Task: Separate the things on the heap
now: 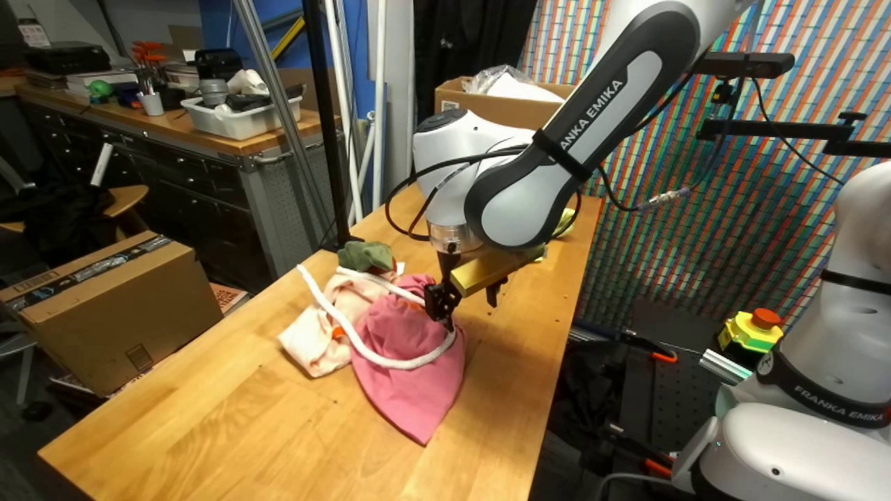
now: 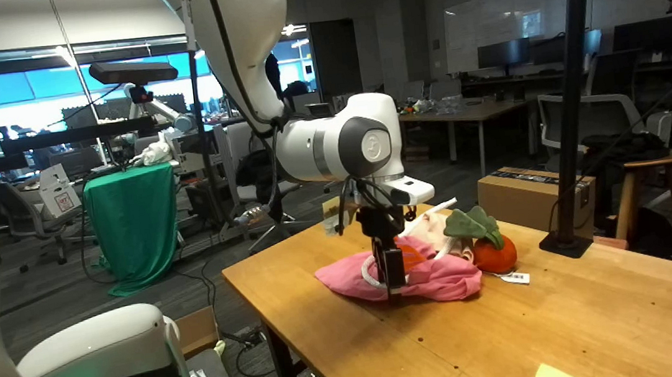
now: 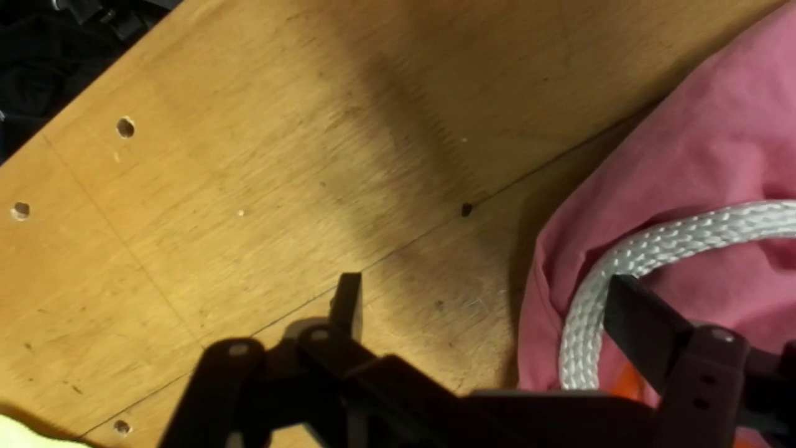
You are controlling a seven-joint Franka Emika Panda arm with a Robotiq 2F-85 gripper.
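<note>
The pink cloth (image 1: 424,396) lies at the front of the heap, with the white cord (image 1: 397,363) curving over it. Beside it is the cream cloth (image 1: 310,344). A red ball (image 2: 496,255) with green leaves (image 2: 471,224) touches the heap's end. Apart from these, the yellow-green cloth (image 3: 28,434) shows only partly at the wrist view's corner. My gripper (image 3: 486,283) is open and low at the heap's edge. One finger (image 3: 347,305) is over bare wood; the other finger (image 3: 640,330) is over the pink cloth, inside the cord's curve. Nothing is gripped.
The wooden table (image 1: 243,424) has its edge near the gripper's side. A black post (image 2: 564,127) stands on the table beyond the ball. A cardboard box (image 1: 125,313) sits off the table. A second white arm (image 1: 800,445) stands past the table edge.
</note>
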